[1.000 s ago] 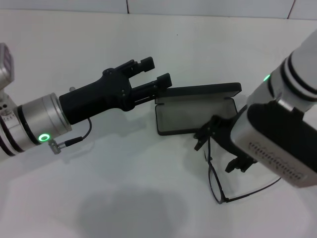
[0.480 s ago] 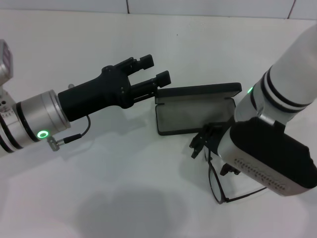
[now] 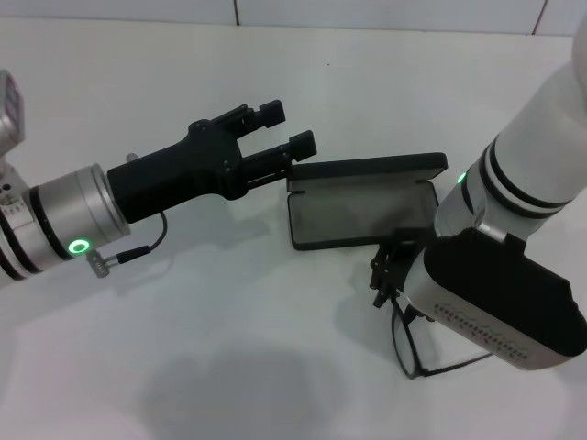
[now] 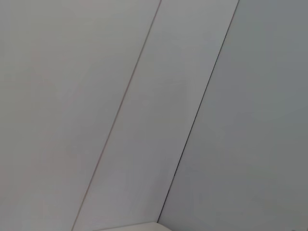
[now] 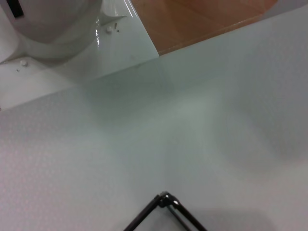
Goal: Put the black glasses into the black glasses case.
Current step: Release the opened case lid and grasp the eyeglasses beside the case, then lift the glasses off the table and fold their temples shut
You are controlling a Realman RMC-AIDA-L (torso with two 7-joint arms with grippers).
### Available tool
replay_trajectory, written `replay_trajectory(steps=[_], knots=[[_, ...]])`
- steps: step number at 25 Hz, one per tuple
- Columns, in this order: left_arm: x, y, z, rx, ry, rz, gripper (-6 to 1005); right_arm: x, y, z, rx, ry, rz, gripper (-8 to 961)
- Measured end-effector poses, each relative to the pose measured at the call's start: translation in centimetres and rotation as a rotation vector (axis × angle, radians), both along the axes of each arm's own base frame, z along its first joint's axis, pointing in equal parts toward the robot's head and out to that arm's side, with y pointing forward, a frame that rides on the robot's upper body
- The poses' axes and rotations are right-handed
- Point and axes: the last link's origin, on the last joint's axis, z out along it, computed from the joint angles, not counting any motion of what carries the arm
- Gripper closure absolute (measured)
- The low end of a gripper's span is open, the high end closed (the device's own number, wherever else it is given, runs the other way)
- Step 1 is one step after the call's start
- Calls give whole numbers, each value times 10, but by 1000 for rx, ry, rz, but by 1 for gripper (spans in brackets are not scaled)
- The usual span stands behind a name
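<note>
The black glasses case lies open in the middle of the table, grey lining up, with its lid standing at the back. My left gripper is open just off the lid's left end, and its lower finger is close to that corner. The black glasses lie on the table in front of the case's right end, mostly covered by my right wrist. My right gripper is down over their far end. In the right wrist view only one folded corner of the black glasses shows.
The white table stretches to the front and left of the case. The right wrist view shows the robot's white base and a strip of wooden floor beyond the table edge. The left wrist view holds only grey wall panels.
My right arm has swung down and in over the glasses, and its wrist now hides more of them. The left arm and the case have stayed put.
</note>
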Motion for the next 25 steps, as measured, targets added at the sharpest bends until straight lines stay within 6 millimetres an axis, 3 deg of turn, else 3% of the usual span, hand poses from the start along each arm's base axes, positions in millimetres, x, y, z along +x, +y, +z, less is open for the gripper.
replay_trajectory(steps=[2,4,12,15,18,25], knots=[[0,0,0,-1,2,-3,196,1,0,0,0,0,-3,407],[1,0,0,0,3,-5,197,2,-1,0,2,1,-11,617],[1,-1,-1,-7,0,-3,197,6,7,15,93,39,-141,756],[4,-2,-2,-12,-14,-17,197,12,10,36,136,105,-223,824],[9,-3,0,-18,-32,-46,196,20,12,59,181,204,-325,834],[26,-3,2,-32,-62,-147,196,56,16,107,273,662,-702,846]])
